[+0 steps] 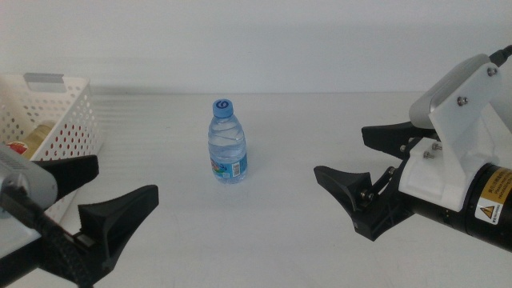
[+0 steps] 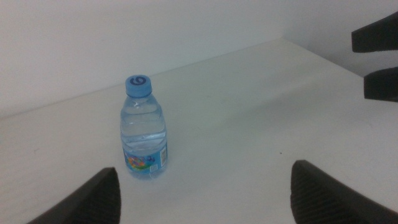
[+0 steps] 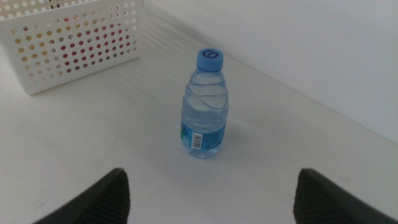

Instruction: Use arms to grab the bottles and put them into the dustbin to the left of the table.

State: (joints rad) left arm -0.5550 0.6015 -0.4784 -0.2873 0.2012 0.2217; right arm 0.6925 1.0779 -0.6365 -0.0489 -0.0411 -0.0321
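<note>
A small clear water bottle (image 1: 228, 144) with a blue cap stands upright on the white table (image 1: 304, 240), near the middle. It also shows in the left wrist view (image 2: 144, 134) and the right wrist view (image 3: 205, 109). My left gripper (image 1: 126, 178) is open and empty, raised at the front left of the bottle; its jaws frame the bottle in its own view (image 2: 205, 168). My right gripper (image 1: 340, 152) is open and empty to the bottle's right, also facing it (image 3: 211, 174). The white perforated dustbin (image 1: 60, 120) stands at the far left.
Yellow and red shapes show through the dustbin's holes (image 3: 74, 43) and over its rim; I cannot make out more of them. The right gripper's jaws (image 2: 376, 62) show at the edge of the left wrist view. A pale wall runs behind the table.
</note>
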